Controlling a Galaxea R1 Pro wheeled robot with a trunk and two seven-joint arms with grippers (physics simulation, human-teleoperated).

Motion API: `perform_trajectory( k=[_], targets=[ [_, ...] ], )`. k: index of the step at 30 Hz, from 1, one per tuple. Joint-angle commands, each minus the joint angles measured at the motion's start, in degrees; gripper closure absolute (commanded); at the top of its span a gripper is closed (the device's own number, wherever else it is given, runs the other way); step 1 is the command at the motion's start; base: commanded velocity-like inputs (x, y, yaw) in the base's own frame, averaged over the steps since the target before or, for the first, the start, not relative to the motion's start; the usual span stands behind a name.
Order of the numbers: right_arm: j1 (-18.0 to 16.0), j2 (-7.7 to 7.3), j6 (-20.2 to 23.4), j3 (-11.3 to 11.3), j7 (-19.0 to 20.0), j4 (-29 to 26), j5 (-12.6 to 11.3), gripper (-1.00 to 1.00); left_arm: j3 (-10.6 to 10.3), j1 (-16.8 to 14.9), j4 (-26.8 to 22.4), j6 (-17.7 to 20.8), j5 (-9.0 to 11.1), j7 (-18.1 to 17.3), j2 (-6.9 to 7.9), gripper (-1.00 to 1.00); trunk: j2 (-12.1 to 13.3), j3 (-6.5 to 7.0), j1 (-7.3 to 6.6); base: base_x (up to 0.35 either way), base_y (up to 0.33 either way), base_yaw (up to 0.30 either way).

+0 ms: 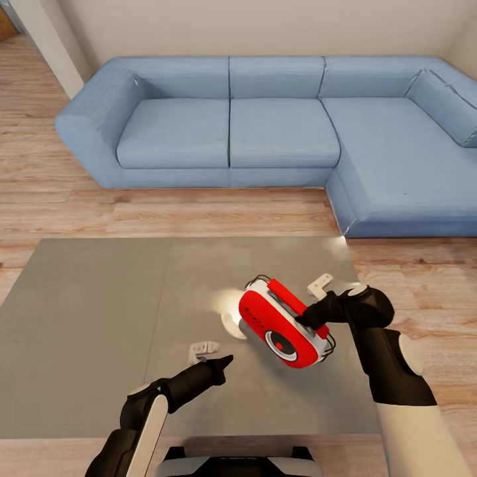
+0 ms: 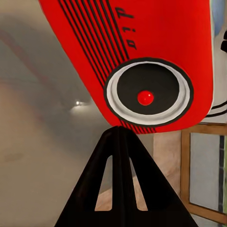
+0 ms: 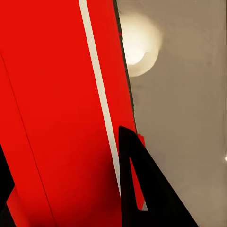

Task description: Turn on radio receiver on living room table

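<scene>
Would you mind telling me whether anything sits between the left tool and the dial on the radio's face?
Nothing visible does. The left tool, fingers together, points at the radio receiver, which the right tool holds tilted above the table. In the left wrist view the round dial lies just beyond the fingertips.

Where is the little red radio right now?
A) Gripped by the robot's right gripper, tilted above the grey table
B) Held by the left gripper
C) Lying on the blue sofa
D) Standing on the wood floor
A: in the head view the right gripper clamps the top of the radio, which is tilted above the grey table, while the left gripper, fingers together, only points toward its face.
</scene>
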Motion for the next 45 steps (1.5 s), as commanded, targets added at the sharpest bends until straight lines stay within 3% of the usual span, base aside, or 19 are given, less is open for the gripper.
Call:
perform_trajectory(
  k=[1,6,11,17,31,40,45],
  targets=[
    [0.0,-0.02,0.2,-0.2,0.1,0.0,-0.2,1.00,0.0,0.0,0.0,0.0,0.0,0.0,0.00,1.00,0.0,0.00,0.00,0.000,0.000,0.000],
    [0.0,-0.10,0.0,-0.7,0.3,0.0,-0.2,1.00,0.0,0.0,0.0,0.0,0.0,-0.2,-0.11,1.00,0.0,0.00,0.00,0.000,0.000,0.000],
    [0.0,-0.13,-0.1,-0.7,0.4,-0.1,-0.2,1.00,0.0,0.0,-0.2,0.0,0.0,-3.5,-0.25,1.00,0.0,0.00,0.00,0.000,0.000,0.000],
    [0.0,-0.18,-0.1,-0.8,0.5,-0.1,-0.2,1.00,0.0,-0.1,-0.3,0.0,0.0,-4.4,-0.34,1.00,0.0,0.00,0.00,0.000,0.000,0.000],
    [0.0,-0.05,0.0,-0.7,0.5,0.0,-0.3,1.00,-0.1,-0.8,-0.2,1.6,0.0,-4.1,-0.68,1.00,0.0,0.00,0.00,0.000,0.000,0.000],
    [0.0,0.02,0.2,-0.8,0.3,0.0,-0.4,1.00,-0.1,-5.6,0.3,2.2,0.9,-3.6,-0.68,1.00,0.0,0.00,0.00,0.000,0.000,0.000],
    [0.0,-0.01,0.2,-0.8,0.5,0.0,-0.4,1.00,-0.1,-6.6,1.2,3.1,1.7,-0.5,-0.68,1.00,0.0,0.00,0.00,0.000,0.000,0.000]
  ],
)
